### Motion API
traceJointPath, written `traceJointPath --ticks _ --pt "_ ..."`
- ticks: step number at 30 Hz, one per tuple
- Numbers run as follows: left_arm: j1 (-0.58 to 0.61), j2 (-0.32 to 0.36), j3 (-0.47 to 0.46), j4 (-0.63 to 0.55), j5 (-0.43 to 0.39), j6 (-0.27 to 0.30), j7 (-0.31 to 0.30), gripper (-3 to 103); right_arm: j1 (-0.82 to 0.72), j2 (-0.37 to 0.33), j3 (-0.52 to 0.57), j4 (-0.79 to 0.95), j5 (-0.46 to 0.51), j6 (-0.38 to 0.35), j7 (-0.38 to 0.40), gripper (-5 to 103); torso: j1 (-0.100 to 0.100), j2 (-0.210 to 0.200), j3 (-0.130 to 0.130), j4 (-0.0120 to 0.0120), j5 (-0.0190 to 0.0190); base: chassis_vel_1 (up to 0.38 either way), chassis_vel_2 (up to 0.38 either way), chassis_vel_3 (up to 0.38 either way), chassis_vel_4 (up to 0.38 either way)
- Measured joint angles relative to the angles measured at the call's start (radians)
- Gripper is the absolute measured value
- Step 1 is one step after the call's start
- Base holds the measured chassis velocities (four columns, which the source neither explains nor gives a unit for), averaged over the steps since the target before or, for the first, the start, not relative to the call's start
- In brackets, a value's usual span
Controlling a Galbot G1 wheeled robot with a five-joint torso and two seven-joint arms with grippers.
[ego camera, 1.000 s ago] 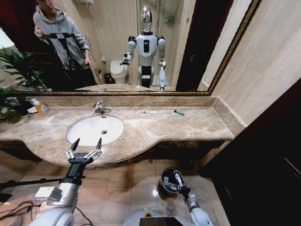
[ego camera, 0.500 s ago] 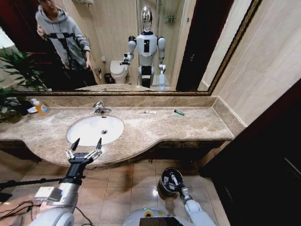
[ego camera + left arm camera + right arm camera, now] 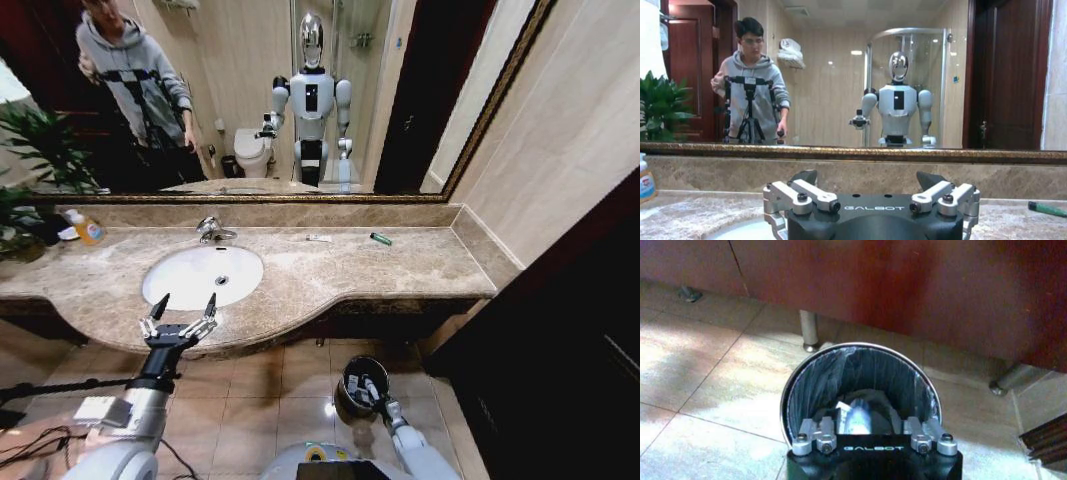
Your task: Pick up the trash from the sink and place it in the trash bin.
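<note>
The right pincer (image 3: 867, 432) hung just above the mouth of the trash bin (image 3: 807, 385) on the tiled floor, beneath the edge of the marble surface (image 3: 330, 275), and its fingers were partly parted. A pale tube showed between them, low against the black lining. The left pincer (image 3: 180, 312) waited spread wide open at the front lip of the surface, just before the white sink (image 3: 190, 270), whose basin looked bare. A green tube (image 3: 381, 239) and a thin white stick (image 3: 319, 238) lay near the back wall. I judged the drop-off step was in hand; next, likely collecting those strays.
</note>
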Motion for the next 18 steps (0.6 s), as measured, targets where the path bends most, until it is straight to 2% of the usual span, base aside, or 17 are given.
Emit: traceJointPath --ticks 1,2,4,5,7,9,10,11,12,15,18 --pt "0.000 0.000 0.000 0.000 0.000 0.000 0.000 100 -0.003 -0.001 0.001 0.006 0.001 0.000 0.000 56 0.000 0.000 0.000 0.0000 -0.0001 0.000 0.000 0.000 0.000" --pt "0.000 0.000 0.000 0.000 0.000 0.000 0.000 100 -0.003 -0.001 0.001 0.006 0.001 0.000 0.000 56 0.000 0.000 0.000 0.0000 -0.0001 0.000 0.000 0.000 0.000" --pt "0.000 0.000 0.000 0.000 0.000 0.000 0.000 100 -0.011 -0.002 0.003 0.015 0.002 0.001 0.000 66 0.000 0.000 0.000 0.0000 0.0000 0.000 0.000 0.000 0.000" --pt "0.000 0.000 0.000 0.000 0.000 0.000 0.000 100 -0.015 -0.002 0.004 0.019 0.003 0.001 0.000 66 0.000 0.000 0.000 0.0000 0.0000 0.000 0.000 0.000 0.000" --pt "0.000 0.000 0.000 0.000 0.000 0.000 0.000 100 -0.023 -0.004 0.005 0.026 0.004 0.003 0.001 78 0.000 0.000 0.000 0.0000 0.0000 0.000 0.000 0.000 0.000" --pt "0.000 0.000 0.000 0.000 0.000 0.000 0.000 100 -0.025 -0.005 0.005 0.029 0.004 0.003 0.001 78 0.000 0.000 0.000 0.0000 -0.0001 0.000 0.000 0.000 0.000" --pt "0.000 0.000 0.000 0.000 0.000 0.000 0.000 100 -0.031 -0.006 0.005 0.036 0.005 0.003 0.002 88 0.000 0.000 0.000 0.0000 0.0000 0.000 0.000 0.000 0.000" --pt "0.000 0.000 0.000 0.000 0.000 0.000 0.000 100 -0.034 -0.007 0.005 0.040 0.005 0.003 0.003 88 0.000 0.000 0.000 0.0000 0.0000 0.000 0.000 0.000 0.000" --pt "0.000 0.000 0.000 0.000 0.000 0.000 0.000 100 -0.039 -0.008 0.006 0.047 0.006 0.003 0.005 93 0.000 0.000 0.000 0.0000 -0.0001 0.000 0.000 0.000 0.000" --pt "0.000 0.000 0.000 0.000 0.000 0.000 0.000 100 -0.048 -0.009 0.007 0.057 0.007 0.004 0.007 99 0.000 0.000 0.000 0.0000 0.0000 0.000 0.000 0.000 0.000" --pt "0.000 0.000 0.000 0.000 0.000 0.000 0.000 100 -0.061 -0.011 0.009 0.077 0.013 0.004 0.011 100 0.000 0.000 0.000 0.0000 0.0000 0.000 0.000 0.000 0.000"
